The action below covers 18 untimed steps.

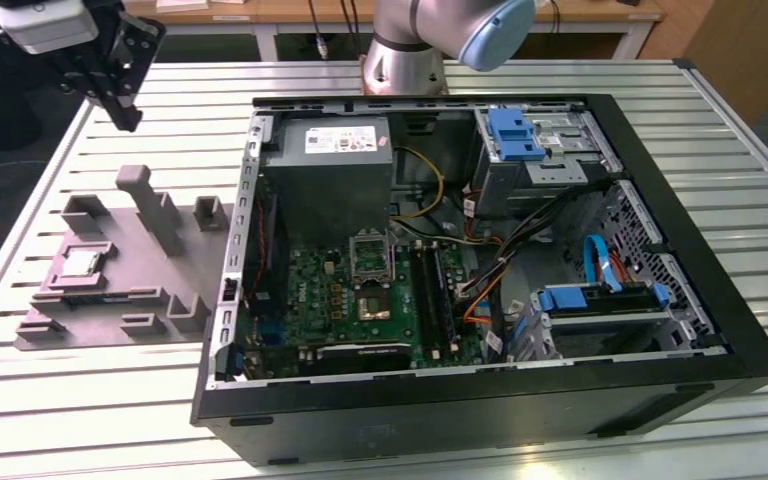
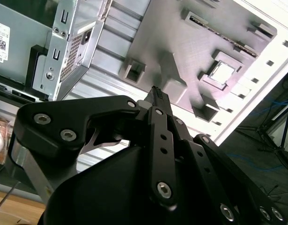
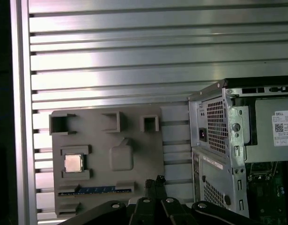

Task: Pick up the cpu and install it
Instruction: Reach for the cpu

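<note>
Gripper (image 1: 127, 118) poised above the slatted table (image 1: 91, 420), over the far edge of the grey fixture plate (image 1: 124, 285); in both wrist views its fingers meet at the tips with nothing between them. The cpu (image 1: 84, 262) lies flat, silvery top up, in a square recess of the plate, well apart from the gripper. Just beside the plate, on the exterior view's right, lies the open computer case (image 1: 491, 410), with the metal-framed socket (image 1: 371, 257) on its green motherboard.
</note>
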### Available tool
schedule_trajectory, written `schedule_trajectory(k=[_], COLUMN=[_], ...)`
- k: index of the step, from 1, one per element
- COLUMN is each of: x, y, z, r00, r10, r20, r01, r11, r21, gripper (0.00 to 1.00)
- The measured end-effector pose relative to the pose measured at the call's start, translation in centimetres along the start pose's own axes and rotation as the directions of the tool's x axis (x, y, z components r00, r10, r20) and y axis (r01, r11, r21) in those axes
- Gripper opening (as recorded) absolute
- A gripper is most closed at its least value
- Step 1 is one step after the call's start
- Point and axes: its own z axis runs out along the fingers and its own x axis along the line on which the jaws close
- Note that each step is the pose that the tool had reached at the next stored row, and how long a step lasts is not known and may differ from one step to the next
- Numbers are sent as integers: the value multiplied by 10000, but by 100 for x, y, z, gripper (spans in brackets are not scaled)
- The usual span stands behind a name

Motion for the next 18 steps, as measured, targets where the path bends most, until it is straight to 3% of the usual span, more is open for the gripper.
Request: schedule_trajectory(k=[18], x=[73], y=[-6], z=[0], r00=[10000], r10=[0], r20=[0], r01=[0], r11=[10000], r21=[0], gripper=[11])
